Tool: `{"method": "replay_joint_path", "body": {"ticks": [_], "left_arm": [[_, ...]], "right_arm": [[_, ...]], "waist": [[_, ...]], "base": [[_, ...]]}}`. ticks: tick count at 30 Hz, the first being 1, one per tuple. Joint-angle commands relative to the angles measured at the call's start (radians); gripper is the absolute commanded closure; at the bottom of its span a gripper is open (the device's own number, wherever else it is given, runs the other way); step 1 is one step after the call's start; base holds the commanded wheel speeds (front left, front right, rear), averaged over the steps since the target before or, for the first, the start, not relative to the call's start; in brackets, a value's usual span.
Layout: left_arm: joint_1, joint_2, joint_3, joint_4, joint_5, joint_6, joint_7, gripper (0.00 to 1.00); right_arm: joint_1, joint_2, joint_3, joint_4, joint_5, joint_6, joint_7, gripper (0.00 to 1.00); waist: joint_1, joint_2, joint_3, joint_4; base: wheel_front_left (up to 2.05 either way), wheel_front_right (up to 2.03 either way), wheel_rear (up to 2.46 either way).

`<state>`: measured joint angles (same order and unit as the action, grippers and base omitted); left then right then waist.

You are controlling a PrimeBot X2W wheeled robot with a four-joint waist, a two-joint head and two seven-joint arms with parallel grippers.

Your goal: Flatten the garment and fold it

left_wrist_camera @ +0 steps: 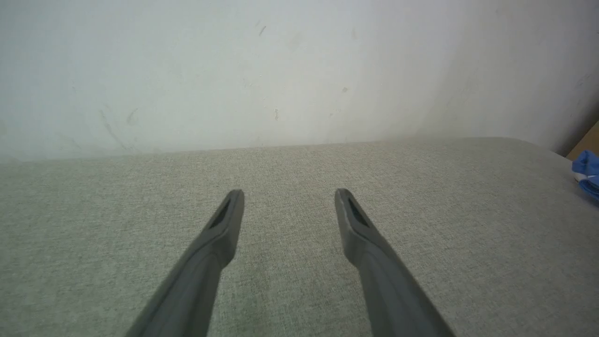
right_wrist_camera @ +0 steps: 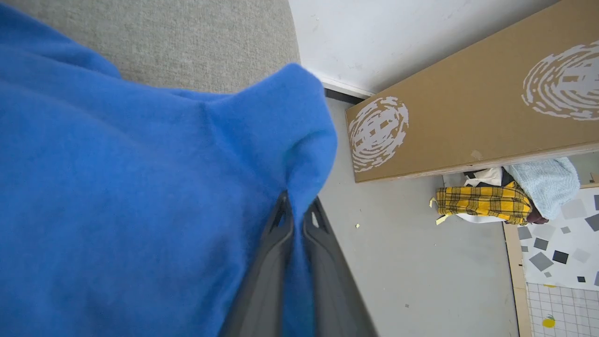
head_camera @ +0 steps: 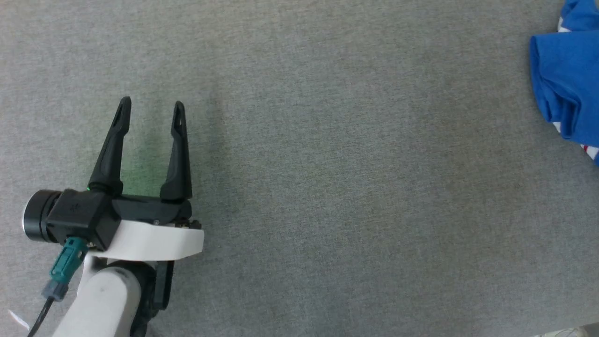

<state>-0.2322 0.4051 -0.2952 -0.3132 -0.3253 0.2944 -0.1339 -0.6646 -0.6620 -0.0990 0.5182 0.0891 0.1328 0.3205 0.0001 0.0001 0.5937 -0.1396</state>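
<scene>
The garment (head_camera: 564, 75) is a royal-blue shirt bunched at the far right edge of the grey table, with a bit of red-and-white trim showing; a sliver of it (left_wrist_camera: 587, 172) appears at the right of the left wrist view. In the right wrist view the blue cloth (right_wrist_camera: 140, 187) hangs close in front, and my right gripper (right_wrist_camera: 298, 217) is shut on a fold of it, fabric pinched between the fingers. My left gripper (head_camera: 152, 108) stands open over bare table at the lower left, far from the garment, and its fingertips (left_wrist_camera: 234, 199) hold nothing.
The grey fabric-covered table (head_camera: 327, 187) spreads wide between my left gripper and the garment. A pale wall (left_wrist_camera: 234, 70) rises behind it. Beyond the table's edge stand a long cardboard box (right_wrist_camera: 468, 103) and a pile of clothes (right_wrist_camera: 500, 201) on the floor.
</scene>
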Motion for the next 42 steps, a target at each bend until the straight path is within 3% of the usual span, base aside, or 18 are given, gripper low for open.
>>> {"method": "replay_joint_path", "body": {"ticks": [1,4,5,6,14,20,30,42], "left_arm": [[-0.019,-0.001,-0.003,-0.011,-0.001,-0.001,-0.008,0.0],[-0.017,-0.004,-0.002,-0.01,-0.006,-0.001,-0.016,0.0],[-0.016,-0.008,0.001,-0.01,-0.011,0.001,-0.022,0.0],[-0.013,-0.01,0.005,-0.007,-0.014,0.004,-0.027,0.0],[0.019,-0.033,0.031,0.014,-0.03,0.027,-0.077,0.0],[0.082,-0.067,0.056,0.049,-0.067,0.033,-0.108,0.0],[0.213,-0.053,0.05,0.105,-0.073,0.034,-0.103,0.0],[0.329,-0.043,0.023,0.14,-0.071,0.062,-0.065,0.0]], "right_arm": [[-0.018,-0.001,0.0,0.015,-0.009,-0.002,-0.011,1.0],[-0.023,0.003,0.003,0.049,-0.022,-0.002,-0.018,0.56],[-0.024,0.004,0.004,0.059,-0.027,-0.002,-0.02,0.36],[-0.025,0.005,0.005,0.067,-0.031,-0.002,-0.024,0.0],[-0.004,0.03,0.003,0.083,-0.03,-0.002,-0.078,0.0],[0.08,0.115,0.001,0.021,0.023,-0.002,-0.142,0.0],[0.346,0.296,-0.018,-0.251,0.114,-0.002,-0.233,0.0],[0.609,0.53,-0.054,-0.569,0.036,-0.002,-0.359,0.0]], "waist": [[-0.0001,-0.0001,-0.003,0.003],[-0.0001,-0.0001,-0.022,0.004],[-0.0001,-0.0001,-0.031,0.003],[-0.0001,-0.0001,-0.04,0.003],[-0.0001,-0.0001,-0.134,0.001],[-0.0001,-0.0001,-0.261,0.011],[-0.0001,-0.0001,-0.479,0.058],[-0.0001,-0.0001,-0.599,0.109]], "base": [[0.0,0.0,0.0],[0.0,0.0,0.0],[0.0,0.0,0.0],[0.0,0.0,0.0],[0.0,0.0,0.0],[0.0,0.0,0.0],[0.0,0.0,0.0],[0.0,0.0,0.0]]}}
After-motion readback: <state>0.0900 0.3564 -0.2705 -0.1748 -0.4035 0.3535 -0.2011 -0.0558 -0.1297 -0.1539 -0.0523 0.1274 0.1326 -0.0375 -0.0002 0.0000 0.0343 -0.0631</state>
